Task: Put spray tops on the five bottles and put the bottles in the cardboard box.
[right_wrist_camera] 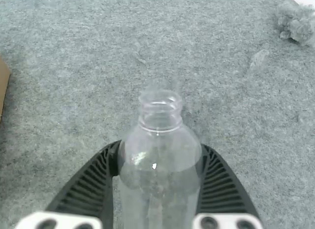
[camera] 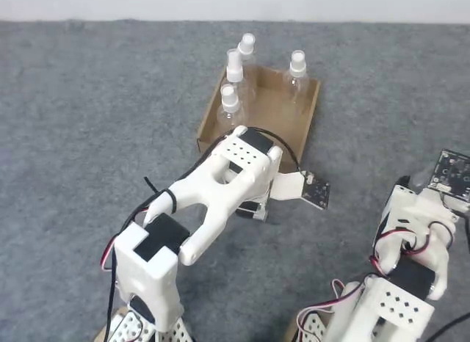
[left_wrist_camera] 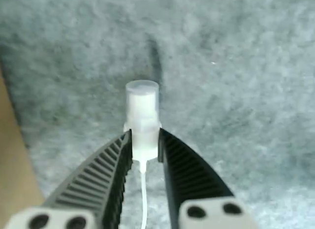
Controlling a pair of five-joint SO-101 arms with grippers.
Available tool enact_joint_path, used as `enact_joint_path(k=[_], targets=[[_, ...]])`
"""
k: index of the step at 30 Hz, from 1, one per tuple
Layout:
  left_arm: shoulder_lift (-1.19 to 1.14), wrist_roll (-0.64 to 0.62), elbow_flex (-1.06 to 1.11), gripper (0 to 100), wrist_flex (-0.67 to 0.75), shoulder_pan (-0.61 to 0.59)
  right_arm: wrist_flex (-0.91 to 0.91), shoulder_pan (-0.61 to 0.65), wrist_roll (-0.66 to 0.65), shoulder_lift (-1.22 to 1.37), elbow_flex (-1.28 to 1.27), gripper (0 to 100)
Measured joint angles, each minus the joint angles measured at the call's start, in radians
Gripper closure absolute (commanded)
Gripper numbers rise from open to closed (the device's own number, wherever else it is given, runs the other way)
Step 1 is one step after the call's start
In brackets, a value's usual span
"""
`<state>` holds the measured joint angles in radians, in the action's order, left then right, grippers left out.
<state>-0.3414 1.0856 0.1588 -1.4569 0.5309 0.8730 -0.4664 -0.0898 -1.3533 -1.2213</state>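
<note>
Where the right arm of white printed plastic stands folded at the near edge of the grey, felt-covered bench, the right hand is closed around a clear plastic bottle. Its ribbed black fingers press the bottle's rounded shoulders from both sides. The bottle is upright, and its threaded neck is open and bare. Its lower body is cut off by the picture's edge, so I cannot tell whether it rests on the bench or hangs above it.

The left arm, of the same white plastic, stretches farther out towards the brown cardboard box. In the high view its bulk hides the box's near wall. The left hand is nearly shut and pinches a small white spray top by its collar between ribbed black fingertips. The top is a frosted cylinder above a wider collar. A thin pale dip tube hangs down between the fingers, and its end is out of view.

Farthest off, four clear bottles stand upright inside the box, each wearing a white spray top. Three of them cluster along the left wall and the fourth stands at the far right corner. Their clear bodies are hard to make out against the matt cardboard. The bench's covering looks fuzzy and fibrous.
</note>
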Motion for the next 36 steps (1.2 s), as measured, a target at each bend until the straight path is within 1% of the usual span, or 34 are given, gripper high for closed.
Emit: enact_joint_path(k=[6,10,12,16,19,23,26,28,34,36], targets=[[0.0,-0.034,-0.003,94,-0.063,0.0,0.0,0.0,0.0,0.0,0.0,93.6],[0.002,-0.049,-0.003,85,-0.071,0.0,0.0,0.0,0.0,0.0,0.0,93.6],[0.002,-0.077,-0.003,82,-0.046,-0.005,0.0,0.0,0.0,0.0,0.0,93.6],[0.0,-0.123,-0.002,82,0.015,-0.029,0.0,0.002,0.0,0.0,0.0,93.6],[0.0,-0.127,-0.002,82,0.035,-0.049,0.0,0.015,0.0,0.0,0.0,93.6],[0.0,-0.11,0.02,82,0.061,-0.046,0.0,0.017,0.0,0.0,0.0,93.6],[0.0,-0.107,0.078,82,0.129,-0.046,0.0,0.023,0.0,0.0,0.0,93.6],[-0.002,-0.107,0.097,84,0.16,-0.046,0.0,0.023,0.0,0.0,0.0,93.6],[-0.002,-0.107,0.098,98,0.169,-0.046,0.0,0.023,0.0,0.0,0.0,93.6],[-0.002,-0.107,0.1,99,0.166,-0.044,0.0,0.023,0.0,0.0,0.0,93.6]])
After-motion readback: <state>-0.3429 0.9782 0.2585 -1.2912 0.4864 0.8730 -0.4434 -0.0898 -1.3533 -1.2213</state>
